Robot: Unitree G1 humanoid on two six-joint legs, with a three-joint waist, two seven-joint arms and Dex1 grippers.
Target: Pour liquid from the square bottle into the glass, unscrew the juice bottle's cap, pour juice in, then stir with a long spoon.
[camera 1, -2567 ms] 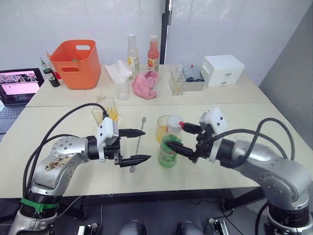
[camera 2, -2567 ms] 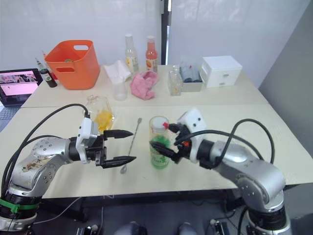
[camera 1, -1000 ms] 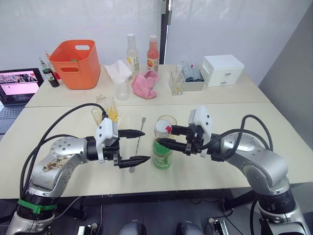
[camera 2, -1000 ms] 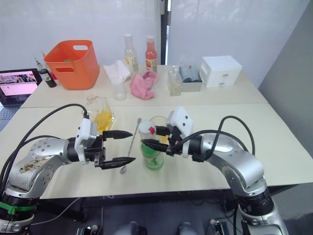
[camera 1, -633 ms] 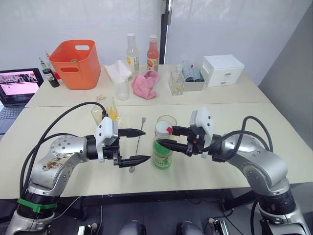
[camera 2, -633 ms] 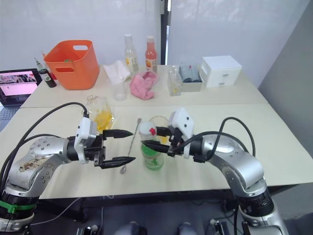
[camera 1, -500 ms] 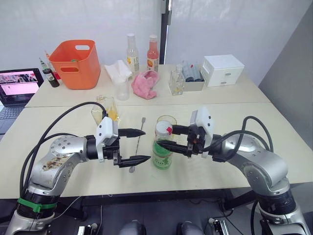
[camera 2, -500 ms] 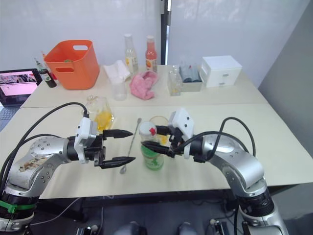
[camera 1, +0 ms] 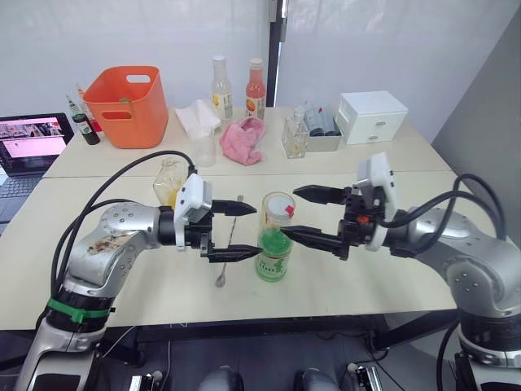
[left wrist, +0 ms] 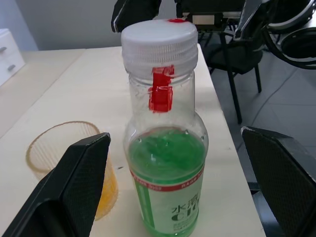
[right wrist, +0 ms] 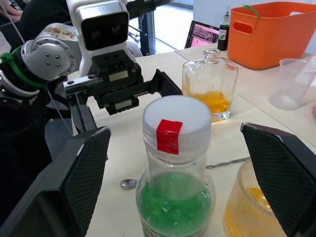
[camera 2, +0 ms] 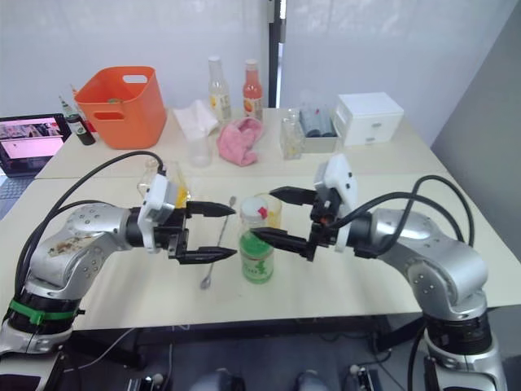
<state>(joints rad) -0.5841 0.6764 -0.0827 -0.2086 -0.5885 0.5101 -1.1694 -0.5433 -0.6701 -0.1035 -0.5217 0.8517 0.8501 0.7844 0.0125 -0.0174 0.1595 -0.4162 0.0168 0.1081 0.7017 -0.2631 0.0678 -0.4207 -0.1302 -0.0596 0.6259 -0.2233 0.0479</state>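
Both my claws gape wide, left gripper (camera 1: 247,230) and right gripper (camera 1: 298,213) flanking the capped juice bottle (camera 1: 273,250) near the tabletop's front edge; it half hides the glass (camera 1: 279,206).

Label of the juice bottle (left wrist: 166,190): white band with green printed characters at the lower edge, of which "水" and the Latin letter "C" can be made out; the remainder is hard to read. Red mark on the cap (right wrist: 177,126): blank, bearing no lettering.
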